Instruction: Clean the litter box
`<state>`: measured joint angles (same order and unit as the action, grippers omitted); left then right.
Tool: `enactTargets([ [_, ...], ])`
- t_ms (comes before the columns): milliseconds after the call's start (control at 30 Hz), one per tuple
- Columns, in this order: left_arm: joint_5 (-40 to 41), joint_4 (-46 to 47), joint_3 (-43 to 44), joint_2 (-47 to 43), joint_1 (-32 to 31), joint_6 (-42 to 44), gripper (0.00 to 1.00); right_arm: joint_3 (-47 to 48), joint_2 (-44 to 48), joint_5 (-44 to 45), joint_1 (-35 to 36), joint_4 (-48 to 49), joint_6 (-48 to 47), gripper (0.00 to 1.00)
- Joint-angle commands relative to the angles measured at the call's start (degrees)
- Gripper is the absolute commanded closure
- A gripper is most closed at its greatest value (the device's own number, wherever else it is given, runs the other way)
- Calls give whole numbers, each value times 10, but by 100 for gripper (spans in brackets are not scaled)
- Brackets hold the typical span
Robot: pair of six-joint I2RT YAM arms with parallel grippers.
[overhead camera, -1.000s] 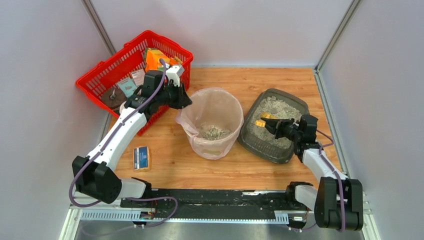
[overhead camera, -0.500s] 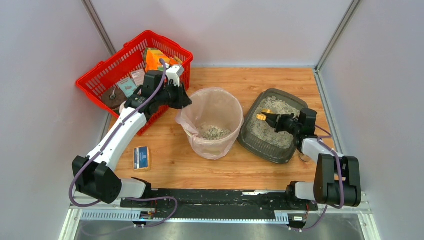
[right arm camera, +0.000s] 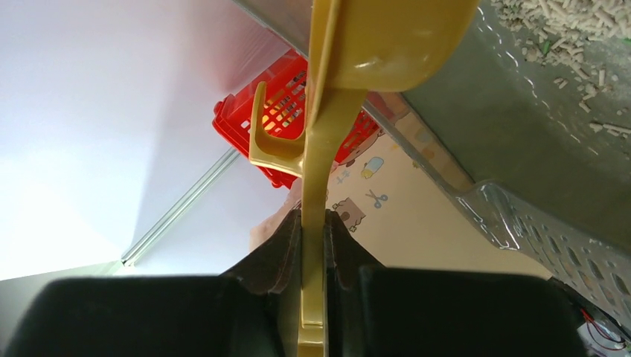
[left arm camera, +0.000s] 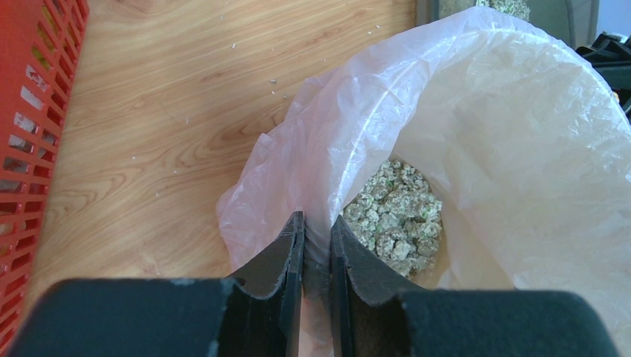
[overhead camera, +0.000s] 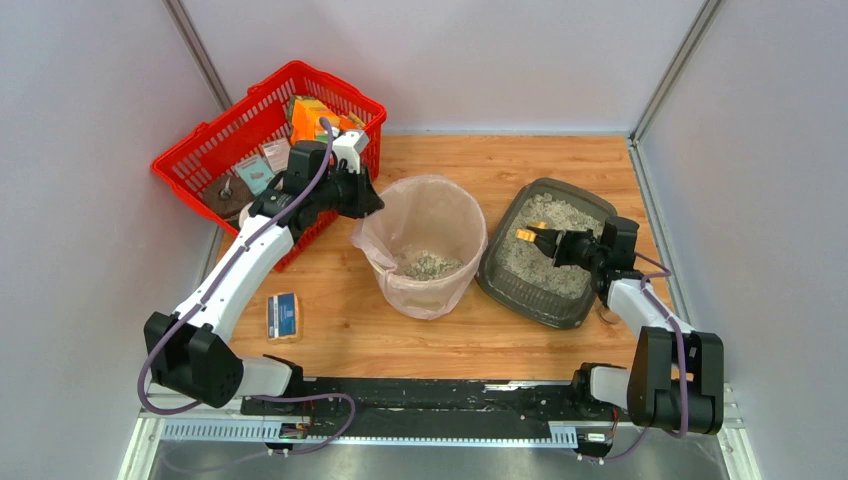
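Over litter box (overhead camera: pixel 512 287): scoop (overhead camera: pixel 524 236), contents unclr.

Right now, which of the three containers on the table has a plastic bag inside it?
The round beige bin in the middle: a clear bag lines it. The red basket and the dark grey litter box have none.

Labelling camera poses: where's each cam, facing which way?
Top external: above, behind the bases, looking down at the table; left arm, right arm show.
Left wrist: looks down left claw, shut on the bin liner.
Right wrist: looks along right claw gripping the yellow scoop, at the litter box.
Shared: red basket, all three.
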<state>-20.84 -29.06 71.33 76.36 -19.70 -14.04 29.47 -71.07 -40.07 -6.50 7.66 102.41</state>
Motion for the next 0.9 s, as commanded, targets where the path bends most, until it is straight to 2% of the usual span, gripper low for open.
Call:
enactTargets([
  [0, -38, -14, 15, -27, -11, -7, 100, 19, 31, 24, -3, -39, 11, 100],
  [200, -38, -14, 14, -29, -11, -5, 100, 8, -21, 1, -2, 30, 43, 100],
  [867, -36, -16, 15, -24, -11, -4, 100, 30, -158, 35, -2, 114, 19, 100],
])
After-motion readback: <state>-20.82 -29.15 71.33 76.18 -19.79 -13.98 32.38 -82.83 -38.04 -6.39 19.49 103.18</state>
